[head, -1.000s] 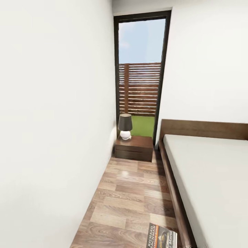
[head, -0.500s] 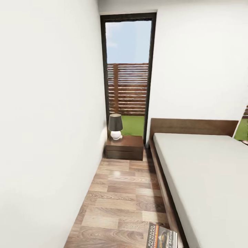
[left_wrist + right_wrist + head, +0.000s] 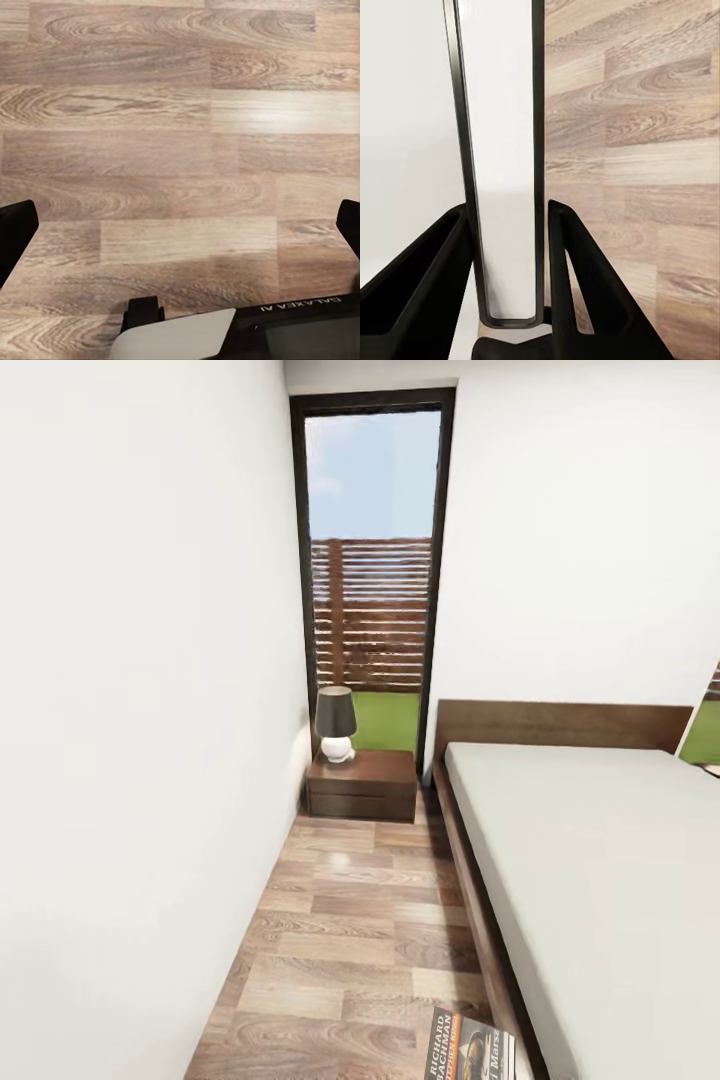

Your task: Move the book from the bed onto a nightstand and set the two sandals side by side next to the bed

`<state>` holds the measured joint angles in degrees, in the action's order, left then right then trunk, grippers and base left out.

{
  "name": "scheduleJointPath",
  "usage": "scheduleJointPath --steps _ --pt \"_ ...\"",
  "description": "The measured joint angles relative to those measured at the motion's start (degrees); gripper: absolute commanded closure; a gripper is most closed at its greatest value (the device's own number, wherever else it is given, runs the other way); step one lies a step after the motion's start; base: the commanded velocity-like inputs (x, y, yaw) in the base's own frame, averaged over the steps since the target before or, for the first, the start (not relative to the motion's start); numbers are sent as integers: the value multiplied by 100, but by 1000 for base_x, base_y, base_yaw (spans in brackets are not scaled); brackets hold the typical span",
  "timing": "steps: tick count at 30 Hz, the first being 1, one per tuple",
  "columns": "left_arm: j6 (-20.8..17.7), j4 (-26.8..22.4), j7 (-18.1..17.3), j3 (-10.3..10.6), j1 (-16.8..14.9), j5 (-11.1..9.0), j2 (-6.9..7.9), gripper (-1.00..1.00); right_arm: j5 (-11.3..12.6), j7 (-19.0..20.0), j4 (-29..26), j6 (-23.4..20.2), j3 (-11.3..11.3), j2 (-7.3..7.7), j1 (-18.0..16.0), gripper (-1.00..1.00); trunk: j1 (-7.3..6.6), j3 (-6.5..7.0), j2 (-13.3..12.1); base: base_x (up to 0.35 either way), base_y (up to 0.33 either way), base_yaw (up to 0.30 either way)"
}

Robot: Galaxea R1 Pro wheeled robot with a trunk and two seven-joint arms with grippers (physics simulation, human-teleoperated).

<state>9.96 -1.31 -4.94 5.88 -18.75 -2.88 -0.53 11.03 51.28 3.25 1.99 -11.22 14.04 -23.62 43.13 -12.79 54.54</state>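
The book (image 3: pixel 470 1050) shows at the bottom edge of the head view, above the floor beside the bed (image 3: pixel 600 860), its dark cover with white lettering and an orange band facing up. In the right wrist view my right gripper (image 3: pixel 506 210) is shut on the book (image 3: pixel 502 150), seen edge-on between the two black fingers (image 3: pixel 427 285). My left gripper (image 3: pixel 180 229) is open over bare plank floor, its fingertips (image 3: pixel 15 232) far apart. The nightstand (image 3: pixel 362 785) stands at the far end of the aisle, by the headboard. The sandals are out of view.
A white wall (image 3: pixel 130 710) bounds the narrow floor strip (image 3: pixel 350 920) on the left, and the bed's dark frame (image 3: pixel 480 920) bounds it on the right. A lamp (image 3: pixel 335 725) sits on the nightstand's left half. A tall window (image 3: pixel 370 560) rises behind it.
The head view has turned to the right, so window, nightstand and bed sit further left in the picture. The book keeps its place at the bottom edge.
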Motion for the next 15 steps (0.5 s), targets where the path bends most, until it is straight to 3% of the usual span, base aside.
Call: scheduleJointPath --steps 7,15 --pt "-2 0 0 0 0 -3 0 -100 0 0 0 0 1 0 0 100 0 -9 0 18 10 0" --pt "-2 0 1 0 0 -6 0 -100 0 1 7 0 4 0 0 100 -3 -10 1 239 138 0"
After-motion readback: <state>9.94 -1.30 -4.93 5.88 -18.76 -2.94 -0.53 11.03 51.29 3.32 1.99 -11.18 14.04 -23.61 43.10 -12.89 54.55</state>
